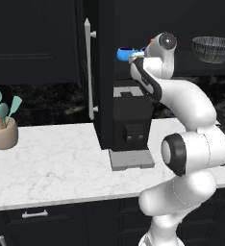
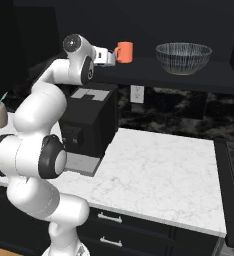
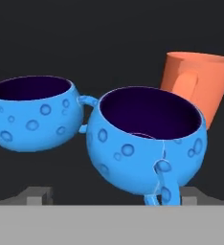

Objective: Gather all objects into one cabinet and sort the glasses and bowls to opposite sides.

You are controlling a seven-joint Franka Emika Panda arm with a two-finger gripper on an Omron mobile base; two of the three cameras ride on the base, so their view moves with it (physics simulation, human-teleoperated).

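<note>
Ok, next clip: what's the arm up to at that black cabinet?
The white arm is reaching up to the open black wall cabinet's shelf. Its fingers stand apart on either side of the nearer blue mug, not clamped on it. A second blue mug sits beside it and the orange cup just behind. The striped dark bowl is at the far end of the same shelf, apart from the cups.
</note>
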